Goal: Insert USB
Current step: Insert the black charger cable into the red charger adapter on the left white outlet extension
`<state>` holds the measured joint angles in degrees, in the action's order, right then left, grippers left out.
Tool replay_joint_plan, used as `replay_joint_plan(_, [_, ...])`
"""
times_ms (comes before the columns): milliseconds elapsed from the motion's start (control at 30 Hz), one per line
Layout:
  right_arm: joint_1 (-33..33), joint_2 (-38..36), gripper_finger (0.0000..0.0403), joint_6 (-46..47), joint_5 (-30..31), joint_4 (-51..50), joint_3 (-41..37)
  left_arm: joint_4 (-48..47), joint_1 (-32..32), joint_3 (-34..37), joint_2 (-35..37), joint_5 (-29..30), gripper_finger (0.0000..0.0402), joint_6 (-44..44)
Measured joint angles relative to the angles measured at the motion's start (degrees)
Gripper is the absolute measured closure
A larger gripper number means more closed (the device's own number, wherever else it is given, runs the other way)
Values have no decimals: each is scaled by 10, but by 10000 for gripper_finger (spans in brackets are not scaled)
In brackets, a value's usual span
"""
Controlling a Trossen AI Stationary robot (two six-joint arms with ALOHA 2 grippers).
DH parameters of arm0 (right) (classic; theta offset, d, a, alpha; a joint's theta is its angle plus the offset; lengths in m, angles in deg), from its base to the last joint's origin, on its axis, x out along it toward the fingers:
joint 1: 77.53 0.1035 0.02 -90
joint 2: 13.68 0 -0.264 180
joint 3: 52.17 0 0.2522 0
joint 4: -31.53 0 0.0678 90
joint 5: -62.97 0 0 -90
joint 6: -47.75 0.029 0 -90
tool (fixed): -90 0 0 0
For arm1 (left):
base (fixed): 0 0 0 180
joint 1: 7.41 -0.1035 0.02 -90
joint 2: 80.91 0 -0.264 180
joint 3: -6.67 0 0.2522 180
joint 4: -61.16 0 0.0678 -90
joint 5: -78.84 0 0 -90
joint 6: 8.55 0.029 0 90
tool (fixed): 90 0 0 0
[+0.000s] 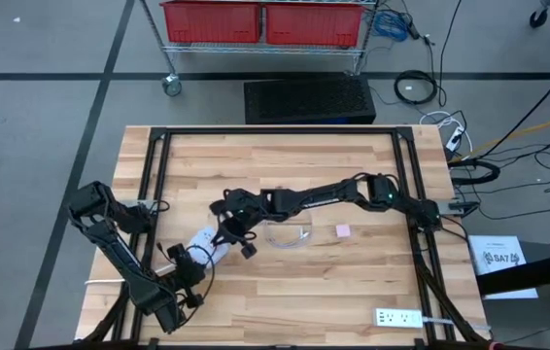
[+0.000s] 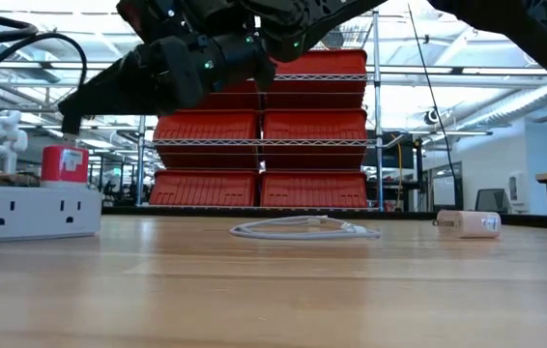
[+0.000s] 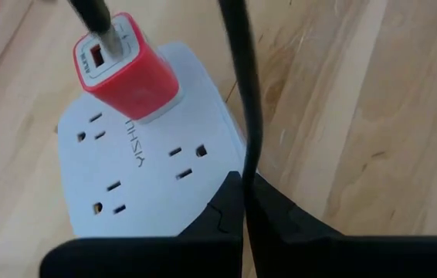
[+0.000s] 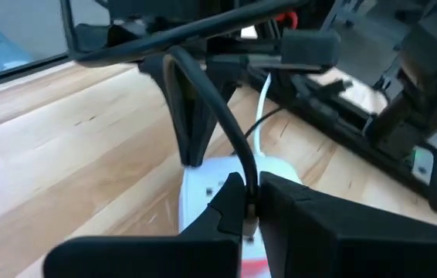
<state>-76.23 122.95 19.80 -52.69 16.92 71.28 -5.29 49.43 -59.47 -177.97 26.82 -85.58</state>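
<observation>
Left wrist view: the left gripper [image 3: 245, 202] is clamped on a black cable [image 3: 242, 100] that runs up from between its fingers. Just ahead of it lies a white power strip [image 3: 137, 166] on the wooden table [image 3: 357, 100], with a red charger [image 3: 130, 69] plugged into it. A dark USB plug [image 3: 95, 19] sits at the charger's port; how deep it goes cannot be told. In the right wrist view, the right gripper [image 4: 251, 202] is closed on the same cable, directly above the strip. From overhead, both grippers meet over the strip left of the table's centre. Beyond the right gripper lie a coiled white cable [image 1: 290, 233] and a small pink block [image 1: 343, 230].
</observation>
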Motion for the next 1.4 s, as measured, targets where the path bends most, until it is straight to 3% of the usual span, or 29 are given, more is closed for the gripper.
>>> replay_joint_plan(1133, [-9, 6, 401, -40, -4, -22, 0, 23, 0, 0, 0, -8, 396, 14])
replay_joint_plan(1400, [-9, 6, 401, -41, -31, -51, 1, 21, 0, -4, 1, -17, 396, 27])
